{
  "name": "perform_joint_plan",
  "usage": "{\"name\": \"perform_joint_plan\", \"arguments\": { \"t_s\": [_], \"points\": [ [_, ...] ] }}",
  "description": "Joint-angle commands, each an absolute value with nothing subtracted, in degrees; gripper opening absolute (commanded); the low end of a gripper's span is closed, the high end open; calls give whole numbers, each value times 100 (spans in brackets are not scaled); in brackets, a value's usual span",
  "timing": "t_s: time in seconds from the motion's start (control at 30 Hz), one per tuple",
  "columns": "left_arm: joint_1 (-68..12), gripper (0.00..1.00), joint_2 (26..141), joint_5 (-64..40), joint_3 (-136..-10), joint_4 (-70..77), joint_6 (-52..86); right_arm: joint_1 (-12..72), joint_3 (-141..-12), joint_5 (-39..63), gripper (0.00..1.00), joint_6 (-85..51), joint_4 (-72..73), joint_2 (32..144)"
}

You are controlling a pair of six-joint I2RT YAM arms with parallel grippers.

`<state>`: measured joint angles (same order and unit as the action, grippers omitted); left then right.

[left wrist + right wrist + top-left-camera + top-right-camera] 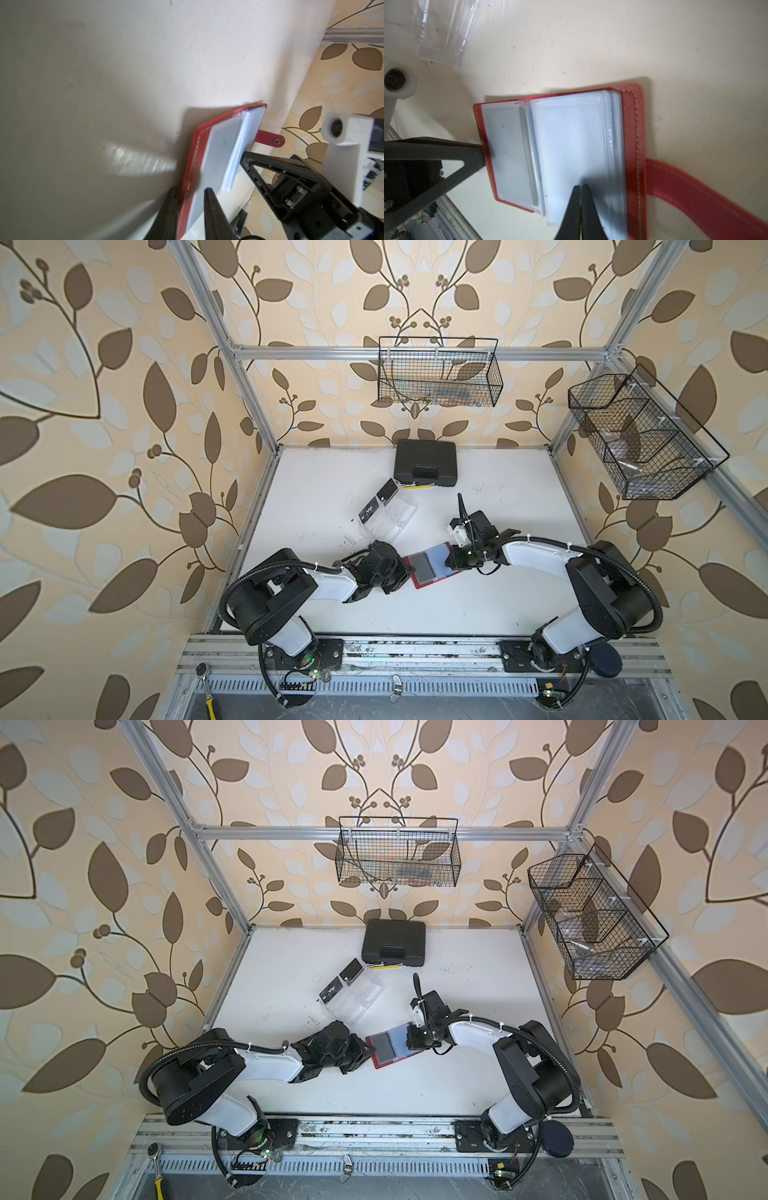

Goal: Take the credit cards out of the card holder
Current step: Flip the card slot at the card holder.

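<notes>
We pin the open card holder (634, 128) on the desk (498, 497) beside the acrylic tray (395, 516): left hand (190, 191) closing around its cover edge, right hand (580, 186) closed, pressing the sleeves (571, 135). Next we likely tease out a sleeved credit card (424, 567).

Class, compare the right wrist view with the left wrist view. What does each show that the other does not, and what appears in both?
Only the right wrist view: a corner of the clear tray, and the holder's two spread halves seen face-on. Only the left wrist view: the strap's metal snap and the wallpaper. Both: the open red card holder on the white table, the left gripper closing at its edge, and the shut right gripper resting on the plastic sleeves.
</notes>
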<state>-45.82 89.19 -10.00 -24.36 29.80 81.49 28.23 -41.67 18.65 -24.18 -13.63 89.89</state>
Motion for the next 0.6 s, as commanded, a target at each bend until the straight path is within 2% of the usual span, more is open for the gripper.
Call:
{"name": "perform_joint_plan", "arguments": {
  "t_s": [0.0,0.13,0.23,0.57],
  "points": [
    [-4623,18,9457,-918,-2093,3597,8350,2770,-3970,1827,4,-2384,-1321,9168],
    [-4675,13,9931,-962,-2045,4699,8442,2733,-3901,1853,4,-2386,-1284,9202],
    [-4740,5,10114,-924,-2135,5137,8457,2725,-3863,1863,2,-2382,-1259,9246],
    [-4874,0,9925,-566,-2073,5593,8400,2628,-3731,1898,1,-2382,-1239,9241]
  ]
}}
